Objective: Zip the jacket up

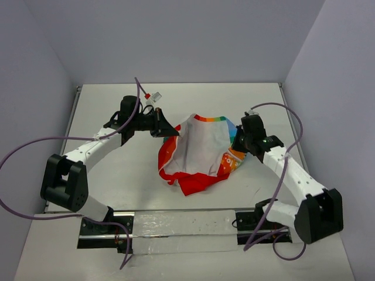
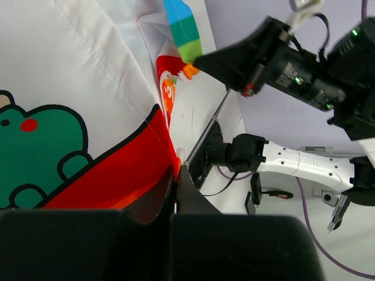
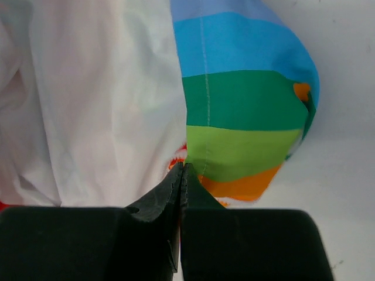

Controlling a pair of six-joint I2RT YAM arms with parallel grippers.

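The jacket hangs spread between my two grippers over the middle of the table, white lining up, with red cloth sagging at its near side. My left gripper is shut on its left edge. In the left wrist view the fingertips pinch a red hem, beside a green cartoon print. My right gripper is shut on the right edge. In the right wrist view its tips close where the white lining meets the rainbow-striped panel. No zipper slider shows in any view.
A shiny taped strip runs along the near table edge between the arm bases. Purple cables loop off both arms. Pale walls close in the table on the left, back and right. In the left wrist view the right arm shows across the jacket.
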